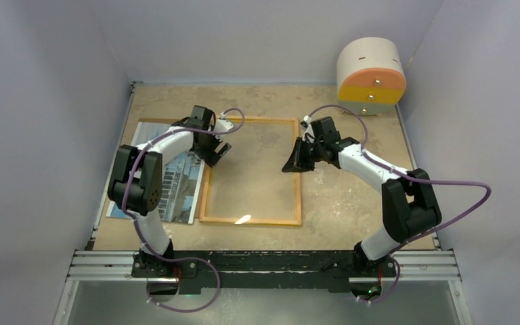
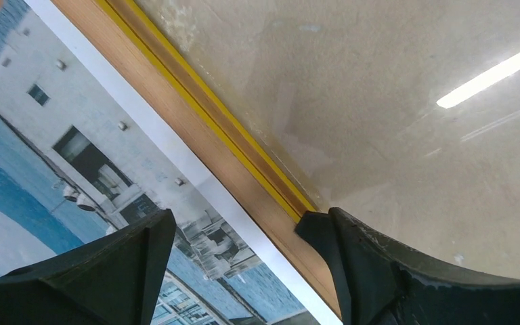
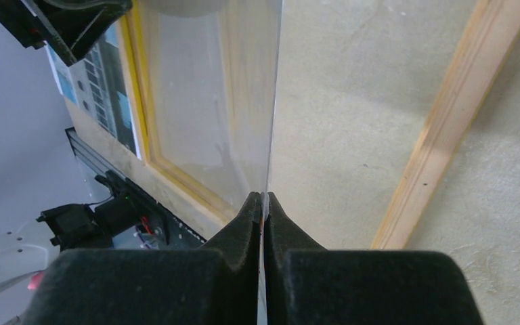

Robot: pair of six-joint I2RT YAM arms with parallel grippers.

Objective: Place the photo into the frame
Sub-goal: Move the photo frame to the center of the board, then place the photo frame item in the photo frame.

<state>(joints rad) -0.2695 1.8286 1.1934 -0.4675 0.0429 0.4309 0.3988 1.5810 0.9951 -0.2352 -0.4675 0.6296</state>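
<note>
The frame [image 1: 250,220] lies flat mid-table with its wood-coloured side up, and its border [image 2: 196,128] shows a yellow strip. The photo [image 1: 179,186], a white building and blue water [image 2: 61,156], lies flat just left of the frame. My left gripper [image 1: 217,152] is open and straddles the frame's left border [image 2: 233,230], one finger over the photo and the other at the inner edge. My right gripper [image 1: 294,162] is shut on the right edge of the clear pane [image 3: 244,88], which stands edge-on between the fingers [image 3: 263,200].
A round white box with orange and yellow drawers [image 1: 371,74] sits at the back right. A brown board [image 1: 150,125] pokes out from under the photo at the back left. The frame's right border [image 3: 447,128] lies on the table. A metal rail [image 1: 264,264] runs along the near edge.
</note>
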